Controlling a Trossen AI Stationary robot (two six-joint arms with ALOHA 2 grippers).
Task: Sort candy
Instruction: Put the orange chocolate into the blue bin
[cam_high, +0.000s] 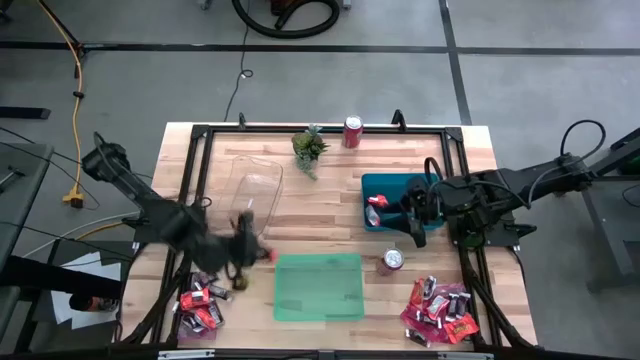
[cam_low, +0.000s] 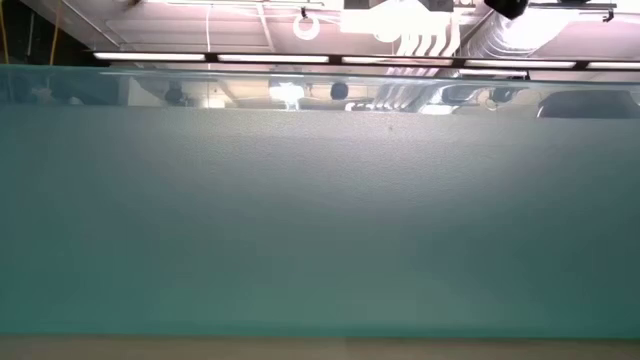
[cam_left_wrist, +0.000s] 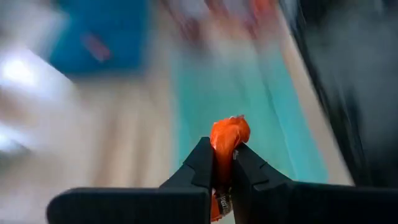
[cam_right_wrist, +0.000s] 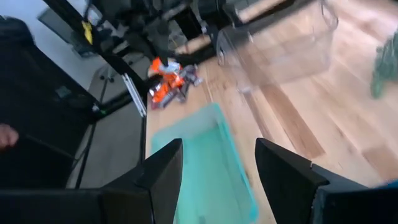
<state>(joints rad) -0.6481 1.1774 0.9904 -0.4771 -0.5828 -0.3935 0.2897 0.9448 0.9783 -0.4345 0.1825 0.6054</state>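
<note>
My left gripper (cam_left_wrist: 224, 169) is shut on a bright red-orange candy packet (cam_left_wrist: 229, 133). In the high view it hangs blurred (cam_high: 252, 254) just left of the green tray (cam_high: 320, 288), above the left candy pile (cam_high: 200, 306). A second candy pile (cam_high: 440, 310) lies at the near right. One red packet (cam_high: 375, 206) lies in the blue tray (cam_high: 392, 186). My right gripper (cam_right_wrist: 217, 177) stands open over the blue tray's near edge (cam_high: 415, 222), with nothing between its fingers. My left gripper pinches the red-orange packet between its two fingers. The packet's crumpled end (cam_left_wrist: 230, 127) sticks out past the fingertips. The fingers slant down from the table's left side, and the packet is lifted clear of the table.
A clear tray (cam_high: 257, 190) stands left of centre on the wooden table. A small green plant (cam_high: 310, 148) and a red can (cam_high: 352, 130) are at the far edge. Another can (cam_high: 391, 261) is right of the green tray, whose teal wall (cam_low: 320, 220) fills the low view.
</note>
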